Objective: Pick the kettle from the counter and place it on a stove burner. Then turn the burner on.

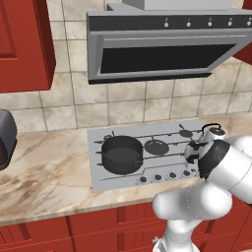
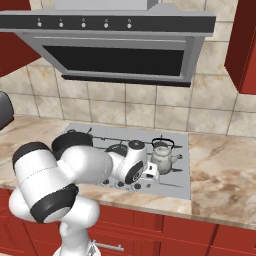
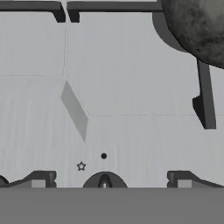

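Standing on the grey cooktop, the kettle sits at the right end of the hob, over the black grate bars there, with its thin black arched handle upright above its squat silver body. In the left base view the kettle shows at the right edge of the cooktop, partly hidden behind the robot's arm. In the hand view, the rounded mottled grey mass in the upper right corner is the kettle, resting over a black grate bar that runs down the right side of the frame.

The gripper points down at the bare grey cooktop plate, its two dark finger tips set wide apart at the bottom of the hand view and nothing held between them. Between the tips, at bottom centre, a dark round knob shows, with a small star mark and a dot printed on the plate just above it. In the right base view the hand hangs low over the front edge of the hob, just left of the kettle and near the row of knobs.

A wide black cooking pot stands on the left side of the cooktop. The marbled stone counter runs either side of the hob above red cabinet fronts, and a range hood hangs across the top of the frame.
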